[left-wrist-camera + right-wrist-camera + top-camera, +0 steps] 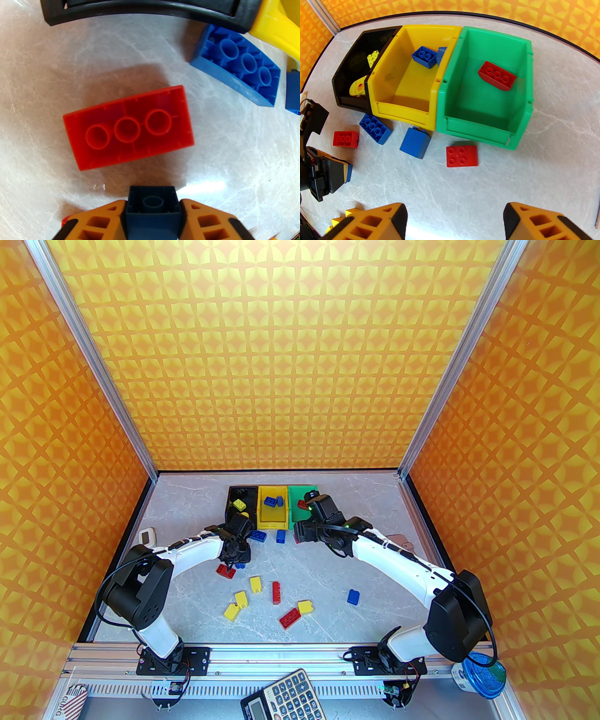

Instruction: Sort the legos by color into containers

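Gripping a small dark-blue brick (152, 201) by its side walls, the left claw (153, 207) is clenched on it low over the bench (46, 93), the brick's hollow underside facing the wrist camera; whether it is lifted clear of the surface is hard to judge from this angle. Just ahead lies an overturned red brick (127, 127), and beyond it an overturned blue brick (236, 65) near the front rim of the black bin (56, 16). The right claw (454, 213) hangs released, its fingers wide apart with nothing between them, above bare bench in front of the green bin (478, 131). The three bins stand side by side, touching, at the far side of the bench: the black bin contains a yellow brick (372, 57), the yellow bin (403, 112) two blue bricks (424, 56), the green bin a curved red brick (496, 76). A square red brick (461, 155) lies just before the green bin. Loose yellow pieces (255, 583) and long red bricks (276, 592) lie scattered between the arms, and a lone blue piece (353, 596) lies well apart to the right.
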You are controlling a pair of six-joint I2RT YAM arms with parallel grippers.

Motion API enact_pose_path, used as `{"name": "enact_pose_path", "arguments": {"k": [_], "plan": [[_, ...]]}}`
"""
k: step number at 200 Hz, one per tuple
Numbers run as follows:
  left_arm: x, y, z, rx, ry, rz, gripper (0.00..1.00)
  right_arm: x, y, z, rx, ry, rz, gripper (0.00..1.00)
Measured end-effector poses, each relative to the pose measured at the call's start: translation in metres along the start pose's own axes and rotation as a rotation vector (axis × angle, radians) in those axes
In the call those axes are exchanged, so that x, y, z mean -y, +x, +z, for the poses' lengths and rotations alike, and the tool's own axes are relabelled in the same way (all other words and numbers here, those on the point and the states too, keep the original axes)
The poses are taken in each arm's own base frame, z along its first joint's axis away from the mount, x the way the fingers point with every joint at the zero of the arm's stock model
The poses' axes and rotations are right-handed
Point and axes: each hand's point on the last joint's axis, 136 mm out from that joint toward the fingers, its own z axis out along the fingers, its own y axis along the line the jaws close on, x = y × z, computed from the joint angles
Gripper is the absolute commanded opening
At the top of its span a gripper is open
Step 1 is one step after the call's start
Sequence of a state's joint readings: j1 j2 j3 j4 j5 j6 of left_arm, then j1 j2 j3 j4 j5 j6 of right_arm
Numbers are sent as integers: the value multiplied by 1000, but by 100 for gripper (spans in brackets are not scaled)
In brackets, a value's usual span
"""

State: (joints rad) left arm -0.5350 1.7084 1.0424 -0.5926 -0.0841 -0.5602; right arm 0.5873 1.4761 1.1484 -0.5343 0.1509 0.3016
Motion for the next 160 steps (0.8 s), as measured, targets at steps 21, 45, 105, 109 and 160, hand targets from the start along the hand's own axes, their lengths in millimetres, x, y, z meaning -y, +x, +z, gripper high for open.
{"name": "enact_pose_path", "arguments": {"k": [21,45,105,109,160], "plan": [[5,-5,-6,5,4,8,34,2,3,-1,-2,8,0,72],[18,-25,-22,47,30,22,34,6,8,-4,-1,18,-1,72],[76,-122,-66,230,129,76,34,14,13,-18,29,32,4,72],[80,-128,-67,239,133,79,34,15,13,-19,29,34,4,72],[123,-206,-50,326,159,131,67,20,17,-31,48,43,11,72]]}}
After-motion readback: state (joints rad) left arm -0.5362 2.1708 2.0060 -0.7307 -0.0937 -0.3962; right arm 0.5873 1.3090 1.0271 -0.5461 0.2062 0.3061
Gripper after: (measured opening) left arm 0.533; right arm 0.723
